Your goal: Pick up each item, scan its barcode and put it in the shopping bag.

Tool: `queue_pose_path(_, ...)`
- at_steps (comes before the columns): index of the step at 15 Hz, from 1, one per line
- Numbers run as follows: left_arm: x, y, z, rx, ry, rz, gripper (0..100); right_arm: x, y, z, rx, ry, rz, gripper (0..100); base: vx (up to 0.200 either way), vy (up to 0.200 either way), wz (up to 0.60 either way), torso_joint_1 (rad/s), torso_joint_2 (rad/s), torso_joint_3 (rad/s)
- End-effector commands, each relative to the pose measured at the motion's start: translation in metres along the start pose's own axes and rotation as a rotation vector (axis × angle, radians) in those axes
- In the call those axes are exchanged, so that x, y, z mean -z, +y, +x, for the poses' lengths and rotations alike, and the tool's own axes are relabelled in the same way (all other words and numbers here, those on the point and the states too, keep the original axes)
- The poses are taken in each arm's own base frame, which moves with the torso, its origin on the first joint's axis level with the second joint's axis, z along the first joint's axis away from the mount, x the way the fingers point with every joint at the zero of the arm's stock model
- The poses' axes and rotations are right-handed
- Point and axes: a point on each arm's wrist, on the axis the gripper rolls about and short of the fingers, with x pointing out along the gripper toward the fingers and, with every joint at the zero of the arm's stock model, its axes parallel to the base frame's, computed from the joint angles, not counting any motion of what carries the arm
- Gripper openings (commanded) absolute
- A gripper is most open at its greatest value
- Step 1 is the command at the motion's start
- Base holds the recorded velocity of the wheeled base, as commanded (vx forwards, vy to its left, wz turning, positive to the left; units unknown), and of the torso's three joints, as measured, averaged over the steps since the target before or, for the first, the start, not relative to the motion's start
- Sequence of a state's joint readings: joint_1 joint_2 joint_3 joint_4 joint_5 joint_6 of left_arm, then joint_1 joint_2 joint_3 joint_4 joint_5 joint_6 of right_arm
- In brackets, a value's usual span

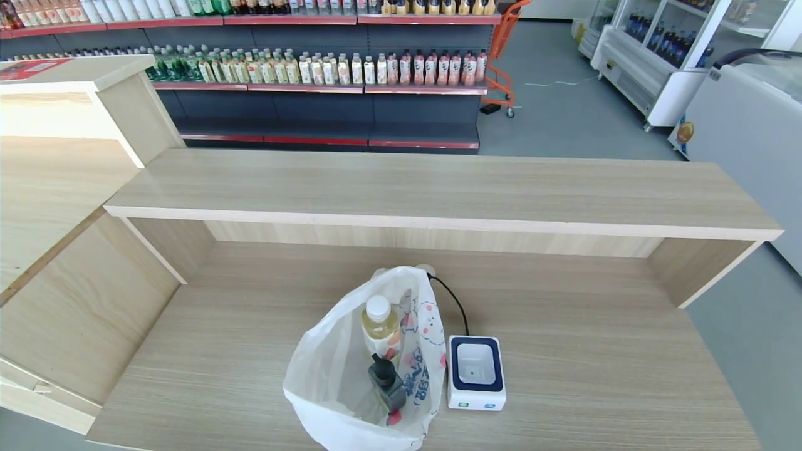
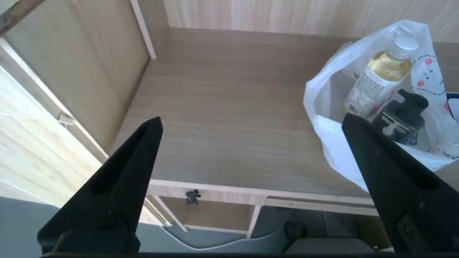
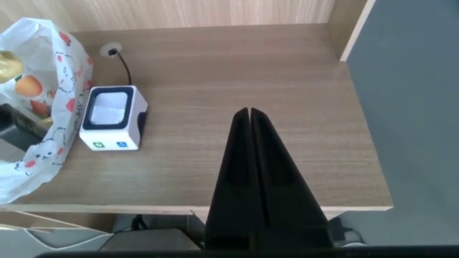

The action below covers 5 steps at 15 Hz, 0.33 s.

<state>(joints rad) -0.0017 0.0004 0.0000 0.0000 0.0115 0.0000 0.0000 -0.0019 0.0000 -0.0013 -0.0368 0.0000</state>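
Observation:
A white plastic shopping bag [image 1: 351, 388] stands open near the counter's front edge; the same shopping bag [image 2: 337, 136] and shopping bag [image 3: 43, 136] appear in both wrist views. Inside it stand a bottle of yellow drink with a white cap [image 1: 379, 322] and a dark pump bottle [image 1: 387, 382]. A white and blue barcode scanner [image 1: 476, 373] sits just right of the bag, its black cable running back. My left gripper [image 2: 251, 129] is open, held above the counter's front edge, left of the bag. My right gripper [image 3: 249, 113] is shut on nothing, in front of the counter, right of the scanner [image 3: 111, 118].
The work surface is a wooden counter [image 1: 564, 351] with a raised shelf [image 1: 438, 188] behind and side walls left and right. A cable hole [image 3: 110, 50] lies behind the scanner. Store shelves of bottles [image 1: 313, 69] and chest freezers [image 1: 739, 113] stand beyond.

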Motion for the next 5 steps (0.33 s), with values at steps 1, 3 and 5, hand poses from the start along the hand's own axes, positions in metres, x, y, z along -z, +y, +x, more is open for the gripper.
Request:
queue_pose_path(1, 0.0, 0.0, 0.0, -0.001, 0.0, 0.0, 100, -0.0001, 0.0, 0.0001, 0.0, 0.002, -0.002, 0, 0.0, 0.0, 0.0, 0.0, 0.0, 0.0)
queue_pose_path(3, 0.0, 0.0, 0.0, -0.001, 0.0, 0.0, 100, -0.0001, 0.0, 0.0001, 0.0, 0.002, -0.002, 0, 0.0, 0.0, 0.0, 0.0, 0.0, 0.0)
queue_pose_path(5, 0.0, 0.0, 0.0, -0.001, 0.0, 0.0, 100, -0.0001, 0.0, 0.0001, 0.0, 0.002, -0.006, 0, 0.0, 0.0, 0.0, 0.0, 0.0, 0.0)
